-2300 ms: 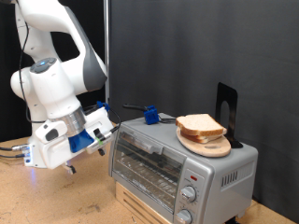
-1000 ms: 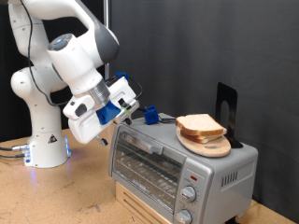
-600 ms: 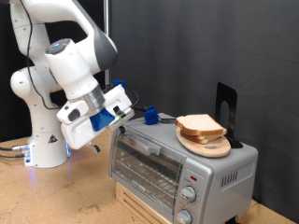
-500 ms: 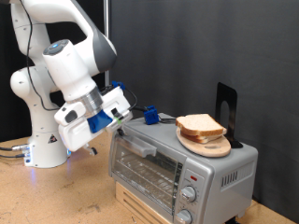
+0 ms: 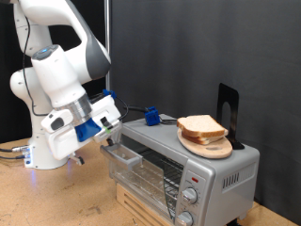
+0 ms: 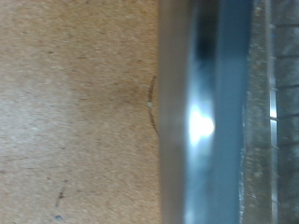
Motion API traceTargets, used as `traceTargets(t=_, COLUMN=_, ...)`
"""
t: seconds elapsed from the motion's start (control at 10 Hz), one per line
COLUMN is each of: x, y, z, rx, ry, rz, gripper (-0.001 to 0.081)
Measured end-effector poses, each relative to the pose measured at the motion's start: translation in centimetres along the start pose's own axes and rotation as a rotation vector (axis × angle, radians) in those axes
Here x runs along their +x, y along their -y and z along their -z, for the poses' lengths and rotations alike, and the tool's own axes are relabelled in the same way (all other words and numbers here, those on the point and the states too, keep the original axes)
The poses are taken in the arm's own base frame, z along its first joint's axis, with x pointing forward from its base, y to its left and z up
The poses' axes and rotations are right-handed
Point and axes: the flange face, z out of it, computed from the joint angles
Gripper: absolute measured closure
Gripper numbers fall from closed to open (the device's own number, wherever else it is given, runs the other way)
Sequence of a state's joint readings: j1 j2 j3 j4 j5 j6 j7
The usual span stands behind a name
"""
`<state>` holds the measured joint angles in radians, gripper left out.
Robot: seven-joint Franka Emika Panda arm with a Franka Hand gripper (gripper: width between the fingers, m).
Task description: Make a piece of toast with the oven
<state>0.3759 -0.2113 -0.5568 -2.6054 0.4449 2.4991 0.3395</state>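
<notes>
The silver oven stands on a low wooden box at the exterior view's lower right. Its glass door leans outward, partly open, with the top edge away from the body. My gripper is at that top edge, on the door's left end; its fingertips show below the hand. The piece of toast lies on a round wooden board on the oven's roof, apart from the gripper. In the wrist view a blurred shiny metal door edge runs across the wooden table; no fingers show there.
A blue-handled tool lies on the oven's roof at its back left. A black stand rises behind the board. Two round knobs sit on the oven's front right. The robot's white base stands on the wooden table to the left.
The hand came from above the oven's left corner down and to the left. The oven door, shut before, has tilted outward with it.
</notes>
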Motion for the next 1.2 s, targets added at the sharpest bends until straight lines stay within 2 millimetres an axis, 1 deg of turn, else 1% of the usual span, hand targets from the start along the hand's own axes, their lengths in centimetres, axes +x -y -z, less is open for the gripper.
traceTargets(t=0.3, x=1.5, y=-2.1, z=-0.4, rx=-0.038, ry=-0.020, rz=-0.013, gripper=0.0003)
traceTargets(t=0.5, x=2.9, y=-3.5, z=-1.0, rx=-0.066, ry=-0.055, rz=-0.045, gripper=0.0003)
traceTargets(t=0.9, x=5.4, y=-6.4, z=-3.1, rx=-0.138, ry=-0.106, rz=-0.088, gripper=0.0003)
traceTargets(t=1.1, x=6.6, y=-7.1, z=-4.4, rx=-0.136, ry=-0.128, rz=-0.140, gripper=0.0003)
traceTargets(t=1.2, x=7.3, y=-7.1, z=-5.1, rx=-0.127, ry=-0.141, rz=-0.159, gripper=0.0003)
